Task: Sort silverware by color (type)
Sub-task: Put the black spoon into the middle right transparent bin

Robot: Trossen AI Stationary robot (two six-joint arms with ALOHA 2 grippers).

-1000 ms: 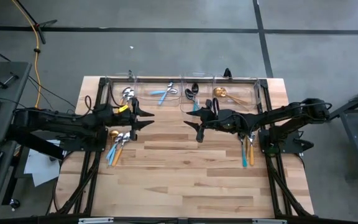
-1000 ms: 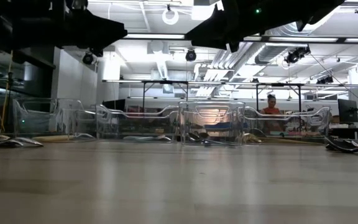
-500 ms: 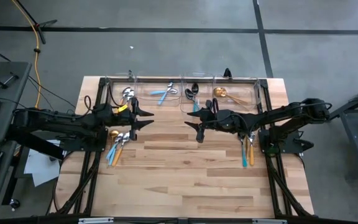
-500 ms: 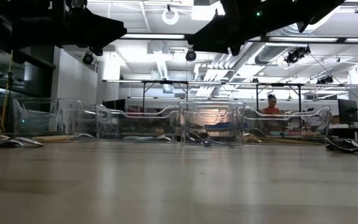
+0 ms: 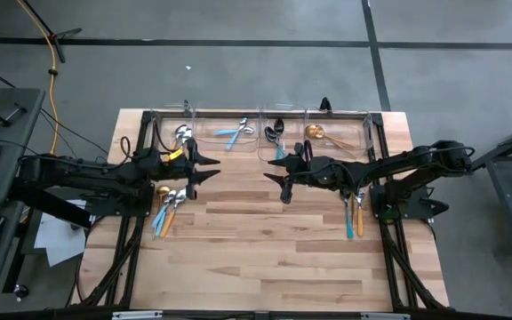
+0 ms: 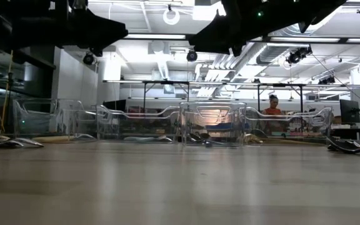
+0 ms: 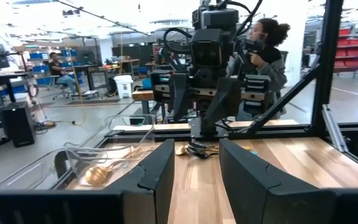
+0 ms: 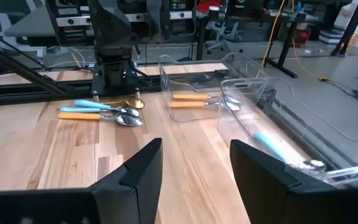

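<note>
My left gripper (image 5: 213, 168) hangs open above the table's left middle, with nothing between its fingers (image 7: 196, 163). My right gripper (image 5: 270, 169) faces it from the right, also open and holding nothing (image 8: 196, 155). Loose silverware lies flat on the table in two groups. The left pile (image 5: 169, 204) has orange and light-blue handles and a gold spoon (image 5: 161, 190). The right group (image 5: 354, 213) has a blue and an orange handle. More silverware lies in the clear bins (image 5: 256, 133) along the far edge: orange-handled (image 8: 194, 98), light-blue (image 5: 235, 133), black (image 5: 275, 132), gold (image 5: 316, 133).
The row of clear plastic bins (image 6: 212, 125) stands along the table's far edge, just beyond both grippers. Bare wood (image 5: 265, 240) stretches from the grippers to the near edge. A person (image 7: 267, 53) sits in the room beyond the table.
</note>
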